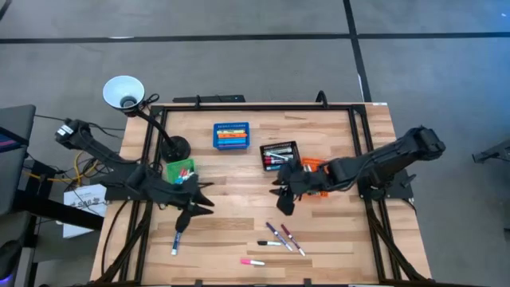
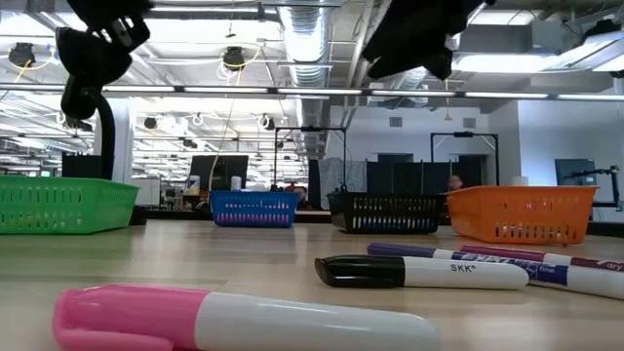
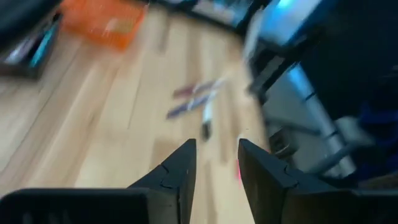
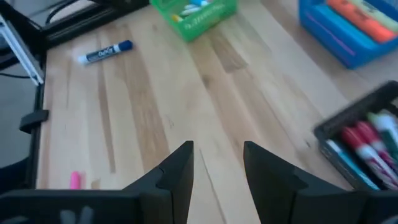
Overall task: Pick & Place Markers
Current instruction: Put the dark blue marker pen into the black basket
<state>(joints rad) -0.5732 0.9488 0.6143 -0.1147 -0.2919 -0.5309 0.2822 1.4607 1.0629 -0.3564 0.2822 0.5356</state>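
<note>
Several markers lie flat on the wooden table. A blue-capped marker [image 1: 176,242] [image 4: 106,51] lies near the left. A cluster of purple, black and red ones [image 1: 280,237] [image 2: 419,271] lies near the front. A pink-capped marker [image 1: 253,261] [image 2: 224,317] is closest to the near edge. My left gripper [image 1: 204,200] [image 3: 216,152] hovers open above the table beside the green bin and holds nothing. My right gripper [image 1: 282,201] [image 4: 217,155] hovers open over bare wood near the black bin and is also empty.
Four small bins stand on the far half of the table: green [image 1: 181,170], blue [image 1: 231,135], black [image 1: 280,155] and orange [image 1: 316,168], each with markers inside. A desk lamp [image 1: 123,92] stands at the far left corner. Bare wood lies between the two grippers.
</note>
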